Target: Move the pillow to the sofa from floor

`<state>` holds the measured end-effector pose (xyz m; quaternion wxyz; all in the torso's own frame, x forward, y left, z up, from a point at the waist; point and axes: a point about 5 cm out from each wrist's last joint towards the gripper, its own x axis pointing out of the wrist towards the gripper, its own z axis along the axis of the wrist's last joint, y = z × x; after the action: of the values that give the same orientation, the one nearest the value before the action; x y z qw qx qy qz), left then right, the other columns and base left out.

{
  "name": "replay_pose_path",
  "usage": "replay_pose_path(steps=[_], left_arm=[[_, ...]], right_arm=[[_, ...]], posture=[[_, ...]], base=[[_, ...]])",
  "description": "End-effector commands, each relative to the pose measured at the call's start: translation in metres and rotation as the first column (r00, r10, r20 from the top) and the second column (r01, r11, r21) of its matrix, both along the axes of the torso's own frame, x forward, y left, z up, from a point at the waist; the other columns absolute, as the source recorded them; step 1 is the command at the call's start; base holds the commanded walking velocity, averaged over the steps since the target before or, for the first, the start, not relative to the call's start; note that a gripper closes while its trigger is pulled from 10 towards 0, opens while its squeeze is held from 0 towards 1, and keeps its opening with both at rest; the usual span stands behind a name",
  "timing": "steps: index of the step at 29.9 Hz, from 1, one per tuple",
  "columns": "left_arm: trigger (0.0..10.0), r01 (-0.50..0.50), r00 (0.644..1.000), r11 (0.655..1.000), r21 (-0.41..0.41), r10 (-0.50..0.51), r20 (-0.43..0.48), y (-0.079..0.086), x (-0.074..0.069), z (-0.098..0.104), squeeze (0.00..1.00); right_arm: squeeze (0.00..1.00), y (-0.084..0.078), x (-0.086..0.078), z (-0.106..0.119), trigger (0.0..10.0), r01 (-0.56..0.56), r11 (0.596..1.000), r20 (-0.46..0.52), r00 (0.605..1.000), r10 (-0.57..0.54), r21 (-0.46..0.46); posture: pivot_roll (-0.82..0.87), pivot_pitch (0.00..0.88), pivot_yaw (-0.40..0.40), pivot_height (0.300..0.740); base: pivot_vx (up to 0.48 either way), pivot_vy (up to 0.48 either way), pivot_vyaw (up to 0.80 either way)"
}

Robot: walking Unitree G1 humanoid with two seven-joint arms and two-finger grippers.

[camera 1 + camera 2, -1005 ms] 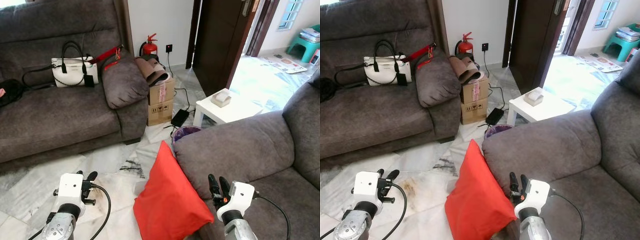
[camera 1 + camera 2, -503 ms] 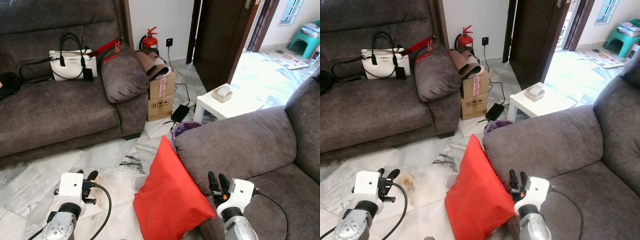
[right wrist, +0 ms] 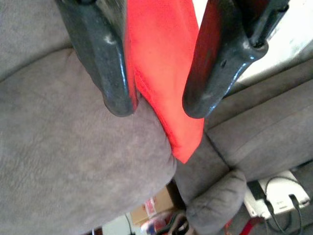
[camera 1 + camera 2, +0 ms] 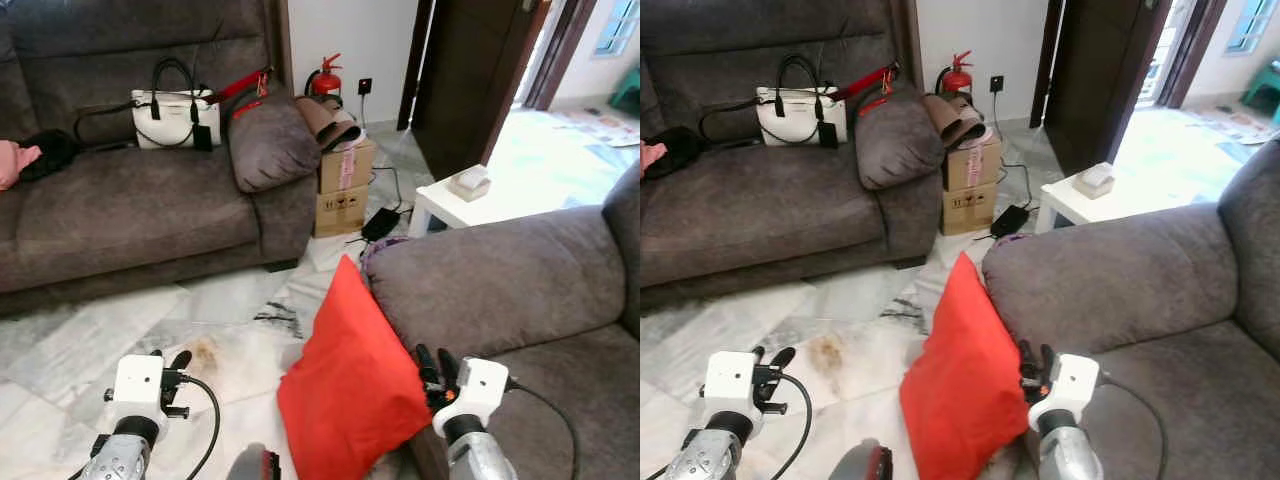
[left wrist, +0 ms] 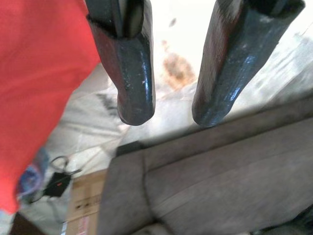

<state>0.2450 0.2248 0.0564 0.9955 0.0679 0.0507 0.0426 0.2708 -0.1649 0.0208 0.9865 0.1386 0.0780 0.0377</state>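
The red pillow point(image 4: 350, 385) leans on the plush grey sofa point(image 4: 500, 285) arm over marble floor point(image 4: 120, 330), its seamed edge between the right gripper's point(image 3: 154, 110) 2 spread fingers; left gripper point(image 5: 171, 117) spread, empty.

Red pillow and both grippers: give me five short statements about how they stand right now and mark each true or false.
1. The red pillow leans against the arm of the near sofa. True.
2. The left gripper is clamped on the pillow. False: it hovers open over the marble floor, apart from the pillow.
3. The right gripper has the pillow's edge between its fingers. True.
4. A white handbag lies on the floor beside the pillow. False: it sits on the far sofa.
5. The cardboard boxes stand on the white side table. False: they are stacked on the floor beside the far sofa's arm.
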Motion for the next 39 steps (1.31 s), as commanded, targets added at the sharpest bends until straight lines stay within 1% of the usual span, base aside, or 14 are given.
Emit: replay_pose_path(steps=[1,11,14,16,18,32,39], left_arm=[[10.0,0.0,1.0,1.0,0.006,0.0,0.008,0.001,0.001,0.003,0.0],[10.0,-0.007,1.0,1.0,0.005,0.007,0.005,0.003,0.0,0.002,0.0],[10.0,-0.011,1.0,1.0,0.004,0.011,0.007,0.004,0.0,0.003,0.0],[10.0,-0.011,1.0,1.0,0.003,0.011,0.009,0.004,0.0,0.003,0.0],[10.0,-0.013,1.0,1.0,0.001,0.013,0.006,0.004,0.0,0.002,0.0],[10.0,-0.051,0.998,0.999,0.014,0.052,-0.039,0.012,-0.008,-0.009,0.0],[10.0,-0.05,0.998,0.999,0.003,0.05,-0.026,0.008,-0.007,-0.008,0.0]], right_arm=[[0.0,-0.001,-0.002,-0.002,10.0,0.0,1.0,-0.012,1.0,0.0,-0.004],[0.0,0.002,-0.001,-0.005,10.0,-0.018,1.0,-0.039,0.999,0.018,-0.015],[0.0,0.003,0.0,-0.006,10.0,-0.022,1.0,-0.049,0.999,0.021,-0.014],[0.0,0.003,0.0,-0.005,10.0,-0.019,1.0,-0.038,0.999,0.018,-0.018],[0.0,0.001,-0.001,-0.003,10.0,-0.006,1.0,-0.021,1.0,0.006,-0.004],[0.0,0.002,-0.001,-0.003,10.0,-0.018,1.0,-0.023,1.0,0.017,-0.006],[0.0,0.004,-0.002,-0.004,10.0,-0.025,1.0,-0.03,0.999,0.025,-0.004]], posture=[[0.08,0.109,0.011,0.64],[0.09,0.109,0.009,0.64],[0.08,0.11,0.009,0.62],[0.08,0.11,0.009,0.605],[0.08,0.11,0.009,0.605],[0.08,0.117,0.009,0.605],[0.09,0.117,0.007,0.605]], base=[[0.0,0.0,0.0],[0.0,0.0,0.0],[0.0,0.0,0.0],[0.0,0.0,0.0],[0.0,0.0,0.0],[0.0,0.0,0.0],[0.0,0.0,0.0]])
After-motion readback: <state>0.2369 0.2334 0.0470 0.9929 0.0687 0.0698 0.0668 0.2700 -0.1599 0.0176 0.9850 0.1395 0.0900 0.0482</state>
